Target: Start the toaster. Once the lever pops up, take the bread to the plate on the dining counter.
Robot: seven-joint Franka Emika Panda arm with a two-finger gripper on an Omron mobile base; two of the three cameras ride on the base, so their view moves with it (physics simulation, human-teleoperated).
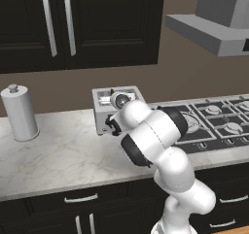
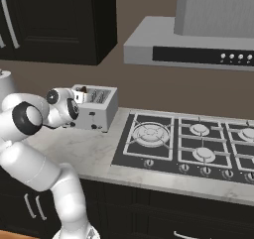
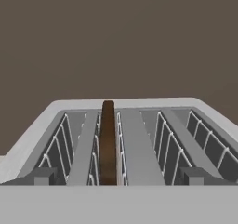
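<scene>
A marbled worktop (image 1: 58, 150) under dark cabinets carries the toaster (image 1: 109, 107) just beside the gas hob (image 2: 183, 144), with the arm's hand at the toaster's front and the gripper's jaws spread wide, holding nothing. The bread (image 3: 108, 141) stands on edge in a slot left of centre, its top edge poking above the wire guides. It looks light, thin, stiff and likely crumbly, so I judge the exposed top edge, pinched gently across its flat faces, the best hold.

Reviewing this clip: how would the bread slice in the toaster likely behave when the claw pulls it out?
The bread looks thin and stands on edge in a narrow slot of the toaster, so it probably lifts out light and stiff. Its slim top edge gives little to pinch and may crumble. The wire guides beside it could snag it if pulled crookedly.
</scene>
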